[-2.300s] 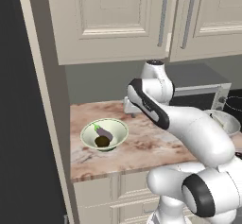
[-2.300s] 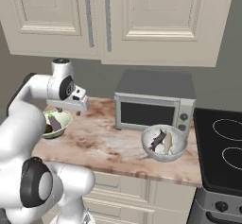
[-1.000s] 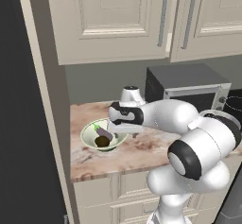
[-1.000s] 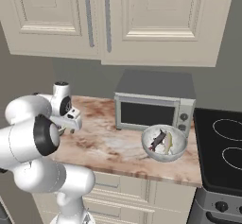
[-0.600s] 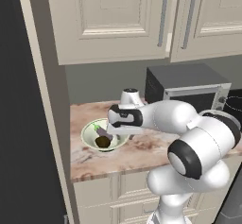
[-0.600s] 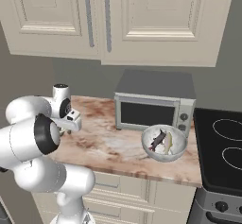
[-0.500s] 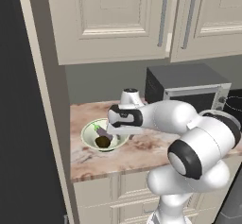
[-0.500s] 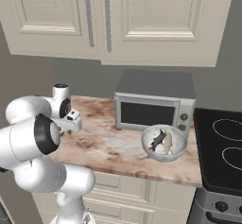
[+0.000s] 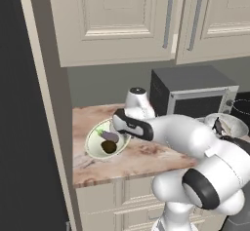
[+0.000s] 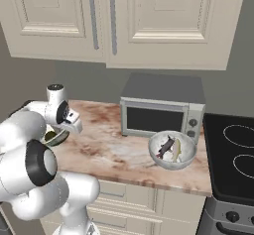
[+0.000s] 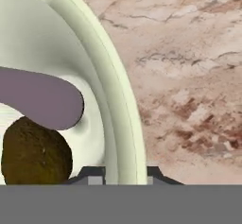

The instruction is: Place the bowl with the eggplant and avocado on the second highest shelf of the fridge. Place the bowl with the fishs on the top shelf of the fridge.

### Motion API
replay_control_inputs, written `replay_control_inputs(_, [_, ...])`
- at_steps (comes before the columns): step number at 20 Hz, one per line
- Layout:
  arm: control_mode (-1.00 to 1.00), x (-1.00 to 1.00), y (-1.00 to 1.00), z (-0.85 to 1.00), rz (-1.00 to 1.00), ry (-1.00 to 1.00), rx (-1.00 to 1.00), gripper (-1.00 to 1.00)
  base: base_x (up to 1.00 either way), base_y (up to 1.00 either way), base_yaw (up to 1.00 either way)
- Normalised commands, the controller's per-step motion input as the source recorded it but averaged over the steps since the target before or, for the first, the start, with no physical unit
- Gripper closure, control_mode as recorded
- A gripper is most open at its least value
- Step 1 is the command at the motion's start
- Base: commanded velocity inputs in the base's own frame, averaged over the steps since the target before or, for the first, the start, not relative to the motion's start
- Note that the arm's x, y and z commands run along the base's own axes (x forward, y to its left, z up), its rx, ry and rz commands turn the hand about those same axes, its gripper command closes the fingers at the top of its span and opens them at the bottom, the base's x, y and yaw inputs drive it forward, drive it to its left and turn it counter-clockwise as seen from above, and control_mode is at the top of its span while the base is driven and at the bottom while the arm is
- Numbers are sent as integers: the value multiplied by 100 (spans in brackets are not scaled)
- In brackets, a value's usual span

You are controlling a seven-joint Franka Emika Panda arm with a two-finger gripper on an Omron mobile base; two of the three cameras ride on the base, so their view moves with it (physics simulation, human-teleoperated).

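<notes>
Item, nearest: our pincer, its two tips straddling the rim of the pale green bowl, one inside, one outside. The gap is narrow and looks pinched on the rim wall, though we cannot tell whether the grip has fully settled.

Item: inside that bowl, the purple eggplant above the dark avocado, touching.

Item: the marbled tabletop, carrying the bowl near its left end.

Item, farther right: the grey stone-look bowl with two fish, in front of the microwave, near the stove.

Step in hand, by our judgement: grasping the first bowl. Next calls for a level lift, then a drive to the fridge's second-highest shelf.

Views compared: the hand camera gives the rim grip; the left base camera gives the bowl's contents; the right gives the fish.
</notes>
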Motion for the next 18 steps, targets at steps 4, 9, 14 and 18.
replay_control_inputs(4, [-100,-50,-6,61,-26,-28,8,100,0,0,0])
replay_control_inputs(9, [-100,-61,-20,69,-36,-23,27,100,0,0,0])
replay_control_inputs(14, [-100,-58,-37,94,-37,-18,25,100,0,0,0])
replay_control_inputs(18, [-100,-60,-41,100,-35,-18,26,100,0,0,0])
